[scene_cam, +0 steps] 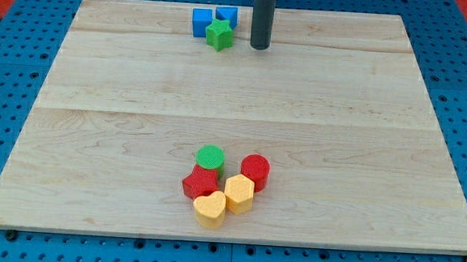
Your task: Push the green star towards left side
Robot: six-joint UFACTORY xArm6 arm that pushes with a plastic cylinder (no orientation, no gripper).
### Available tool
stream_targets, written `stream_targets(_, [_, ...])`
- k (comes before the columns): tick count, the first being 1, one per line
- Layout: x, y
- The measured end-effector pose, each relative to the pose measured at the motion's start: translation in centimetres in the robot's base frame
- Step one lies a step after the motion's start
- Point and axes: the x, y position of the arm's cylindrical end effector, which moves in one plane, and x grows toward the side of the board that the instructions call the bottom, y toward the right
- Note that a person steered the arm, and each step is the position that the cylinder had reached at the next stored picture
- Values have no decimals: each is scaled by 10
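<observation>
The green star (218,35) lies near the view's top, left of centre, on the wooden board (97,98). It touches a blue cube (201,22) at its upper left, and a second blue block (227,15) sits just above it. My tip (260,46) stands a short gap to the right of the green star, not touching it. The dark rod rises straight up out of the view's top.
A cluster sits near the view's bottom centre: a green cylinder (210,156), a red star (199,182), a red cylinder (255,170), a yellow hexagon (239,193) and a yellow heart (210,208). A blue pegboard (18,69) surrounds the board.
</observation>
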Motion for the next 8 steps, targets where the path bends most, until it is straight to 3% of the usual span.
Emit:
stream_targets(1, [-25, -6])
stream_targets(3, [-22, -102])
stream_targets(4, [-15, -120])
stream_targets(6, [-5, -62])
stream_targets(7, [18, -62])
stream_targets(8, [24, -105])
